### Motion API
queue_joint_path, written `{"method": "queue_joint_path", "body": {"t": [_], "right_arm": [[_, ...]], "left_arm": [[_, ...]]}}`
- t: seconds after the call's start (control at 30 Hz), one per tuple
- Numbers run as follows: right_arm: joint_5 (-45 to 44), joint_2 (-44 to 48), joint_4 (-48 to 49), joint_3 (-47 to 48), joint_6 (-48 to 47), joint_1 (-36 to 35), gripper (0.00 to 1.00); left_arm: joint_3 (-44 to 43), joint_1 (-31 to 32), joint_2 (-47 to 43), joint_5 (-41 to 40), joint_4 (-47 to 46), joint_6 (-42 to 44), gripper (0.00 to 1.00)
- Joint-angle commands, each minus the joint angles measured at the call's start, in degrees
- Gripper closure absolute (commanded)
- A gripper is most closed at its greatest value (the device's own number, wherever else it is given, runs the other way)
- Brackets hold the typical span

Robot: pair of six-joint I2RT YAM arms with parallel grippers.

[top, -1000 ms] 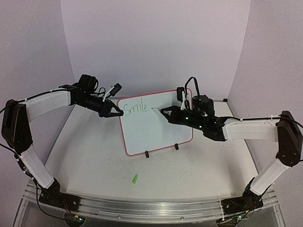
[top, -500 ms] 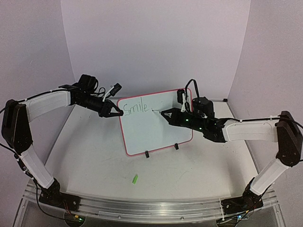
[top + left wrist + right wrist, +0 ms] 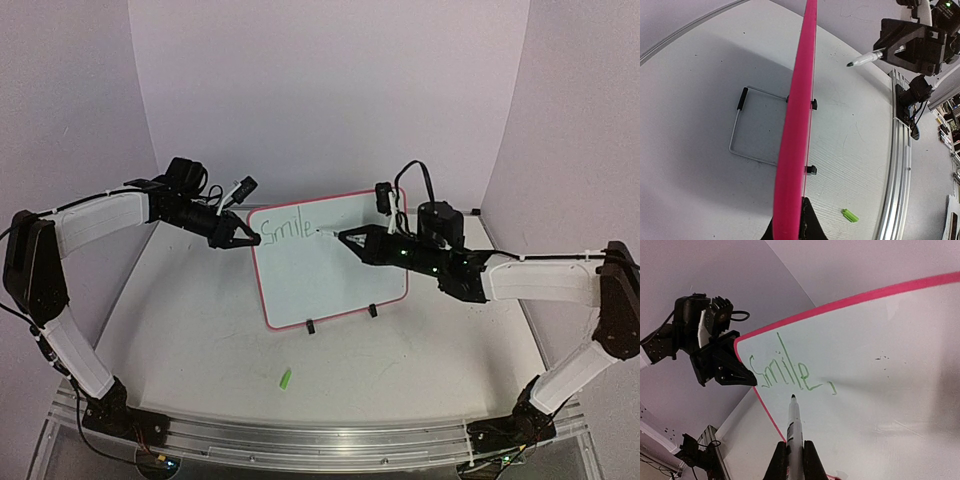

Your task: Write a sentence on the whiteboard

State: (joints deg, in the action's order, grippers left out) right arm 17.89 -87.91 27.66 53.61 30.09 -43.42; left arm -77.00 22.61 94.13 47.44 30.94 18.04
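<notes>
Currently, the small rectangular white board (image 3: 330, 275) with its thin red-pink rim is standing on the pale table (image 3: 190, 340), leaning slightly back. It is resting on two small black clip feet (image 3: 311, 326), with a thin bent wire stand (image 3: 735, 135) behind it. Across the board's upper left corner, the thin green handwritten word (image 3: 782, 374) is reading "Smile," and the surface below it is showing plain white.

My left pincer (image 3: 243, 241) is pinching the board's left rim near the top, its black fingers closed on either side of the pink edge. My right pincer (image 3: 795, 460) is reaching across the front of the board from its right side, clamped tight around a slim white-barrelled marker (image 3: 794, 425) with a dark tip. That tip is pointing at the board near the comma; whether it is touching the surface I cannot tell.

Well in front of the board, a small bright green plastic piece (image 3: 286, 379) is lying on the table.
</notes>
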Motion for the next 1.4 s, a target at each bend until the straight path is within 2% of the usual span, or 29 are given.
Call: {"method": "queue_joint_path", "body": {"t": [0.0, 0.27, 0.63, 1.37], "right_arm": [[-1.7, 5.0, 0.4, 0.2, -1.8, 0.3, 1.00], [-1.7, 7.1, -3.8, -0.2, -4.0, 1.3, 1.00], [6.9, 7.9, -4.3, -2.3, -3.8, 7.0, 1.00], [6.3, 1.5, -5.7, 2.8, -5.9, 7.9, 1.00]], "left_arm": [[-0.3, -0.5, -1.2, -7.0, -0.1, 3.8, 1.00], [-0.2, -0.4, -1.2, -7.0, -0.2, 3.8, 1.00], [-0.1, -0.1, -1.5, -7.4, 0.0, 3.9, 1.00], [-0.2, 0.4, -0.7, -8.0, 0.3, 4.2, 1.00]]}}
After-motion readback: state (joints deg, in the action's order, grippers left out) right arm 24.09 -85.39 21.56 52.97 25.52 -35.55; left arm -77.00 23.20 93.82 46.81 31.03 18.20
